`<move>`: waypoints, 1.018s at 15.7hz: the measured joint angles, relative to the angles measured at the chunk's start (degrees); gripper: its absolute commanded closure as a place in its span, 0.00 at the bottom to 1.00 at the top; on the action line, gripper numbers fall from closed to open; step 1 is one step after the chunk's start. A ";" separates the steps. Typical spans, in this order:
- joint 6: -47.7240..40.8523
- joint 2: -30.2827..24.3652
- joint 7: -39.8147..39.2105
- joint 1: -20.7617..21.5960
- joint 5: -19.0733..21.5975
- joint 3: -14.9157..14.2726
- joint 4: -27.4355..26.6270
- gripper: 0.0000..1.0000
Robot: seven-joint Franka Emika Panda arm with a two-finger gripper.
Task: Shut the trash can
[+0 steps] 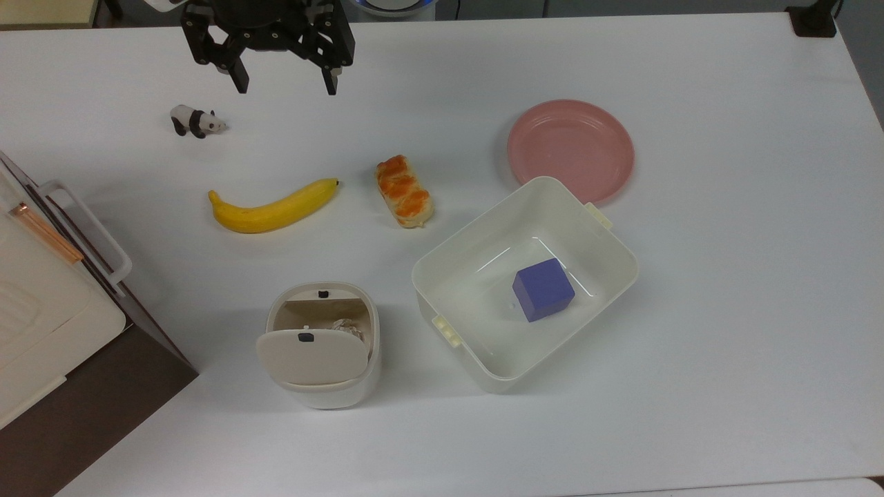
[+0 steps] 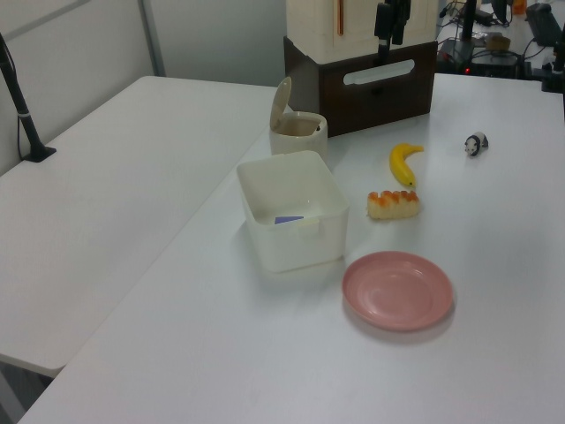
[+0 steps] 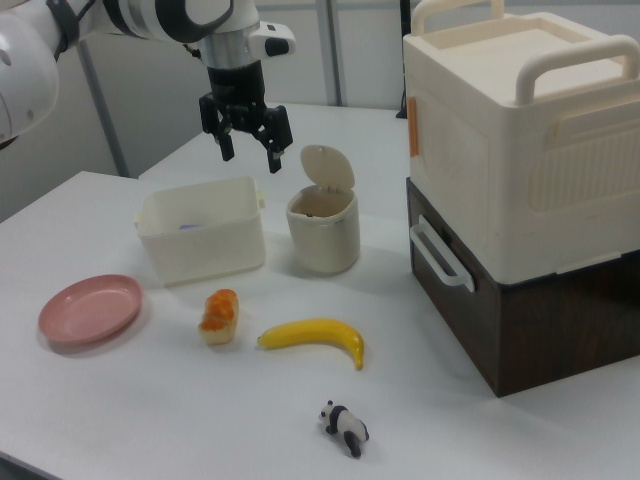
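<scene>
Trash can (image 1: 321, 345) closing has not begun: its beige lid (image 1: 312, 355) stands raised on the hinge, and the bin's mouth shows something crumpled inside. The gripper (image 1: 283, 86) hangs high above the table (image 1: 725, 276) with its two black fingers (image 1: 239, 77) spread wide and nothing between them, well apart from the bin; in the top view it sits at the upper edge, above the toy panda (image 1: 197, 121), while the bin lies near the lower left of centre. In the right view the gripper (image 3: 247, 152) hovers up and to the left of the upright lid (image 3: 326, 168). That height probably keeps it clear of the clutter before a descent onto the lid's back to tip it forward and down. Between gripper and bin in the top view lie a banana (image 1: 273, 207) and a glazed pastry (image 1: 404, 191); just beside the bin, on the top view's right, is a white tub (image 1: 608, 241) holding a blue cube (image 1: 543, 288), with a pink plate (image 1: 570, 149) touching or just behind its far corner. A cream box on a dark brown base (image 3: 530, 190) stands near the bin on the right view's right, which limits approach from that side.
</scene>
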 measured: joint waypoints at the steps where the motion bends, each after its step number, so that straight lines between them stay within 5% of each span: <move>1: 0.00 0.00 0.00 0.00 0.00 0.04 0.00 0.00; 7: 0.00 0.00 0.00 0.03 -0.26 0.90 -0.06 0.00; 9: 0.00 0.00 0.00 0.05 -0.47 1.16 -0.07 0.07; 11: 0.00 0.00 0.00 0.05 -0.81 1.40 -0.08 0.54; 13: 0.00 0.00 -0.02 0.07 -1.72 1.74 -0.12 0.89; 14: 0.00 0.00 -0.08 0.08 -2.35 1.89 -0.18 1.00; 16: 0.67 0.01 -0.13 0.25 -3.30 2.20 -0.76 1.00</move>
